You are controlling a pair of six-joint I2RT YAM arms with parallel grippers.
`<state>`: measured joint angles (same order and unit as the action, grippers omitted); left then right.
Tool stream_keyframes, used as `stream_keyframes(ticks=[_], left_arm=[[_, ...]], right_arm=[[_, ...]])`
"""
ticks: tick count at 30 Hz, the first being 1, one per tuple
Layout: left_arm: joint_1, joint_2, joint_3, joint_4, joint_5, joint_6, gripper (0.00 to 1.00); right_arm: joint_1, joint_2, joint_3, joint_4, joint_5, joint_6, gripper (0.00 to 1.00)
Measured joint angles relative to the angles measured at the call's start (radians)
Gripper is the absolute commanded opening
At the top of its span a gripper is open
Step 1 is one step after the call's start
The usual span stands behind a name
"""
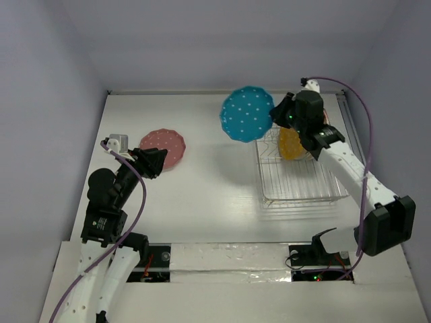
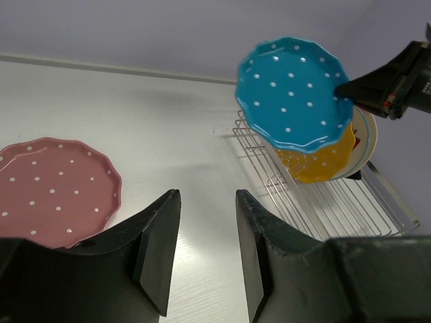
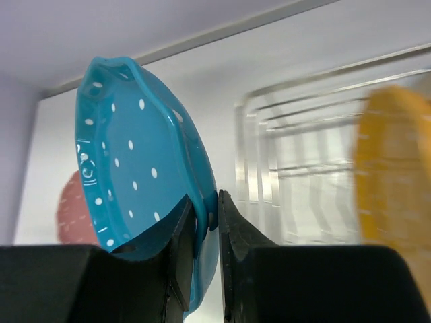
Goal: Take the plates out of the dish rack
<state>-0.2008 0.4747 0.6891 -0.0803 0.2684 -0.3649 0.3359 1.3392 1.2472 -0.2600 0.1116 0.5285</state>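
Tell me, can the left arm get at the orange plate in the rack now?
Probably not: the teal plate, held in the right gripper, hangs before the orange plate, and the open left gripper is across the table.

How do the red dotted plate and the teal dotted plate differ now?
The red dotted plate lies flat on the table; the teal dotted plate hangs tilted in the air. The fingers of the right gripper pinch the teal plate's rim; nothing holds the red plate. Both have white dots and wavy rims.
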Motion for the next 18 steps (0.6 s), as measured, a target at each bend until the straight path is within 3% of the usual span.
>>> stream_keyframes(ticks=[6,9,13,18], left_arm=[[0.000,0.000,0.000,0.000,-0.003,0.000,0.32],[0.000,0.000,0.000,0.000,-0.013,0.000,0.23],[0.000,0.000,0.000,-0.001,-0.020,0.001,0.01],[0.000,0.000,0.000,-0.007,-0.047,0.000,0.00]], right_arm=[[0.190,0.220,0.071,0.133,-0.058,0.069,0.00],[0.262,0.365,0.150,0.155,-0.098,0.100,0.00],[0.323,0.517,0.249,0.161,-0.136,0.144,0.00],[0.356,0.670,0.390,0.172,-0.147,0.211,0.00]])
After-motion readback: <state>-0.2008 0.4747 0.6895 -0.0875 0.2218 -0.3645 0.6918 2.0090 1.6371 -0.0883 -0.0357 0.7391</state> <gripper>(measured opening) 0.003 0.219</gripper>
